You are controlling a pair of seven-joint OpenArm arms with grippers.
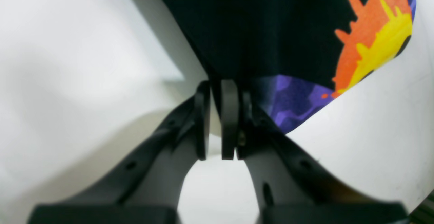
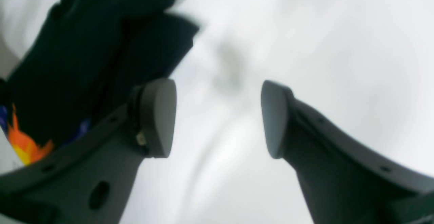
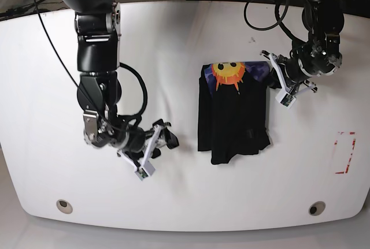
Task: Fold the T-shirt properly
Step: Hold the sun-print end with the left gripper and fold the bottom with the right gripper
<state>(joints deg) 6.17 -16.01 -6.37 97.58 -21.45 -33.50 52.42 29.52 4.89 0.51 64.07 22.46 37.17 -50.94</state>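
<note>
Now, by view
Left wrist: left gripper (image 1: 217, 122) pinches the shirt (image 1: 264, 30) edge, jaws nearly together, beside the purple and orange print
Right wrist: right gripper (image 2: 218, 118) spread wide, holding nothing, shirt (image 2: 84, 64) to its left
Base: shirt (image 3: 234, 116) lies folded mid-table (image 3: 185, 203), right gripper (image 3: 155, 148) apart from it

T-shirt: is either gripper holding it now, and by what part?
The left gripper pinches the T-shirt at its printed edge; the right gripper is open, holding nothing.
</note>
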